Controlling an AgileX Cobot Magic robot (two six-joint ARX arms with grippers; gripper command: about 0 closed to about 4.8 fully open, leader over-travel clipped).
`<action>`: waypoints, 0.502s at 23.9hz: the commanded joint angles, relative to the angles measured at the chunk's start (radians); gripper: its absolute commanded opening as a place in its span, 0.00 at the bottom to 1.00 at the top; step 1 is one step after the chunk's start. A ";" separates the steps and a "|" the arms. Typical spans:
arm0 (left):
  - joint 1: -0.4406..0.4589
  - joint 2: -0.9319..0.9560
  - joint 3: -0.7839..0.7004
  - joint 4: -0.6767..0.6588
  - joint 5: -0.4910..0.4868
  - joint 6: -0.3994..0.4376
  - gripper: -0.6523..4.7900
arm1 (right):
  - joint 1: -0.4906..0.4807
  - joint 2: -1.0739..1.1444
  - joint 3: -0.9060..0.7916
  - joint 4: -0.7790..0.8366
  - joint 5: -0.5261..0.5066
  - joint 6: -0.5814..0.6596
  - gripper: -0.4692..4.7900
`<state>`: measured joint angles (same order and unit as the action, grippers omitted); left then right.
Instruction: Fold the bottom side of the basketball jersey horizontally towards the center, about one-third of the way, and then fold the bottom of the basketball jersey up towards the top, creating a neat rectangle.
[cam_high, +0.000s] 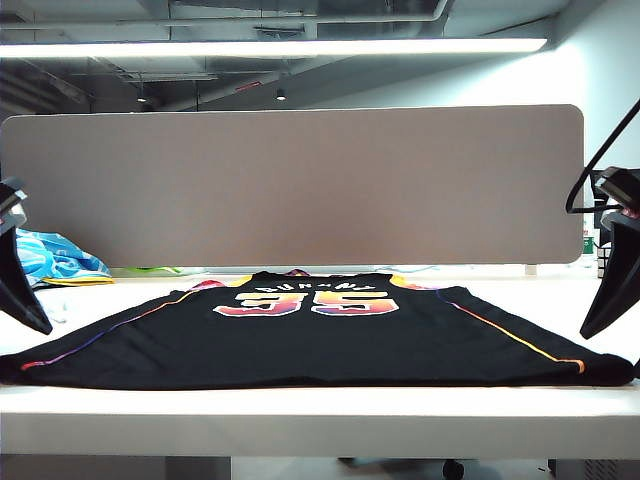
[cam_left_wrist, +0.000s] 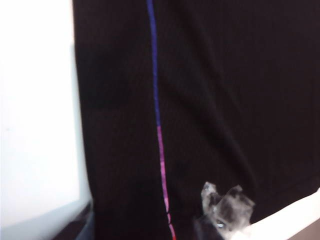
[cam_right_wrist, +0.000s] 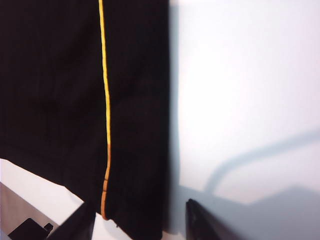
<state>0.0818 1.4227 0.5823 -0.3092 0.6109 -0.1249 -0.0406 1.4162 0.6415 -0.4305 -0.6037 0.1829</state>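
Flanking the basketball jersey (cam_high: 320, 340) — left gripper (cam_left_wrist: 145, 227), right gripper (cam_right_wrist: 140, 222), jaws apart.

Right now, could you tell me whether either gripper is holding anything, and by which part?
Nothing is held: the left gripper and right gripper hover open above the side edges of the flat basketball jersey.

Matt black knit cloth basketball jersey (cam_high: 330, 345), smooth white table (cam_high: 320, 415), felt-like grey partition board (cam_high: 290, 185)

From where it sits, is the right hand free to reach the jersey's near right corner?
Probably yes. The right hand, open, hangs over the basketball jersey at the hem where the yellow-orange stripe ends, and nothing lies between. The left hand stays at the far side.
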 joint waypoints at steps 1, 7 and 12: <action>-0.007 0.018 -0.023 -0.150 -0.135 0.022 0.57 | 0.001 0.001 -0.002 -0.015 -0.002 0.000 0.55; -0.007 0.018 -0.023 -0.210 -0.144 0.022 0.57 | 0.002 0.001 -0.002 -0.014 -0.006 0.000 0.55; -0.007 0.018 -0.022 -0.237 -0.143 0.021 0.57 | 0.005 0.002 -0.002 -0.006 -0.053 0.000 0.55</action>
<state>0.0746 1.4139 0.5938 -0.3855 0.5781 -0.1009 -0.0402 1.4185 0.6395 -0.4362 -0.6308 0.1829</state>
